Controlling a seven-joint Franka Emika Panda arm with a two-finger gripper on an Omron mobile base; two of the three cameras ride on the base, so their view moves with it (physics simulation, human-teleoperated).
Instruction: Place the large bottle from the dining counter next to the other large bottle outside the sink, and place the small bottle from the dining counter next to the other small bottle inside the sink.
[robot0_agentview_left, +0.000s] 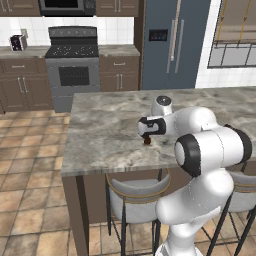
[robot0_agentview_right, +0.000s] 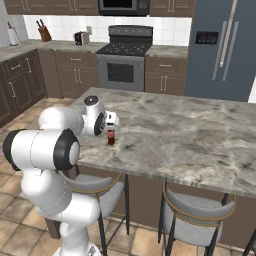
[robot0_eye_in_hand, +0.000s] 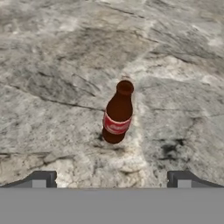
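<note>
Short dark brown glass bottle with thin neck and red label standing upright on the grey marbled stone desk, centre of the hand view, a little above the midline. Same bottle low in the middle of the left base view, mostly hidden under the white hand, and left of centre in the right base view, close to the desk's near edge.

Two-finger claw spread as wide as it goes, gripping nothing; dark fingertips rising at lower left and lower right of the hand view, bare stone between them.

Bottle straight ahead along the line of approach, almost centred between the tips, perhaps a touch right of dead centre. Long axis vertical in the room, shown in the hand view as running upward with the cap leaning slightly to the right, so looking down at it steeply. Clear gap between tips and bottle: apart, not touching.

Likely step in hand: lining up over the small bottle for a pick. Next move calling for a straight advance until the tips bracket the label band, then closing. Exact height of the claw above the cap hard to judge from the base views, with wrist blocking most of the bottle there. Narrow, tall shape probably easy to tip if one finger arrives first.
</note>
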